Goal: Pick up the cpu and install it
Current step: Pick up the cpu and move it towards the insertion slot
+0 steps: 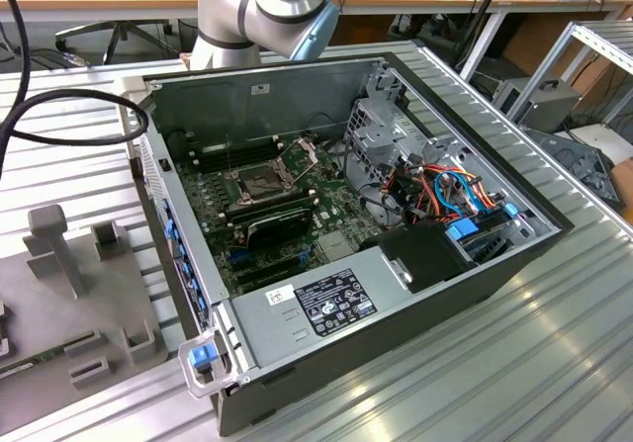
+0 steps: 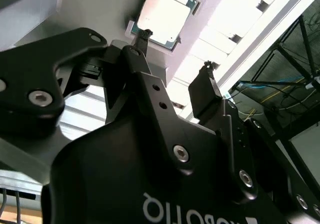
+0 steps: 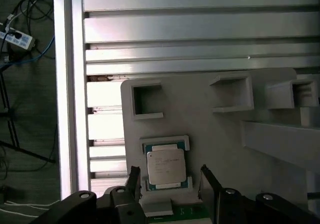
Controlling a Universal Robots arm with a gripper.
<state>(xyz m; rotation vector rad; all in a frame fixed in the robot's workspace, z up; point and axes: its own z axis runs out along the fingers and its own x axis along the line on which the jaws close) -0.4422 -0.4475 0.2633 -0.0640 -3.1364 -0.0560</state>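
Open computer case (image 1: 257, 106) (motherboard (image 1: 213, 217) inside) on ribbed metal table (image 1: 554, 363)

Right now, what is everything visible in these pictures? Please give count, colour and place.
cpu: one, silver-grey, in a holder on the fixture plate.
fixture plate: one, grey, on the table.
computer case: one, grey, open, on the table.
motherboard: one, green, inside the case.
socket: one, dark, on the motherboard.
cable: one, black, at the exterior view's left.
table: one, silver, slatted, under case and plate.
arm: one, grey and blue, behind the case in the exterior view.
hand: one, black, open, close to the cpu.
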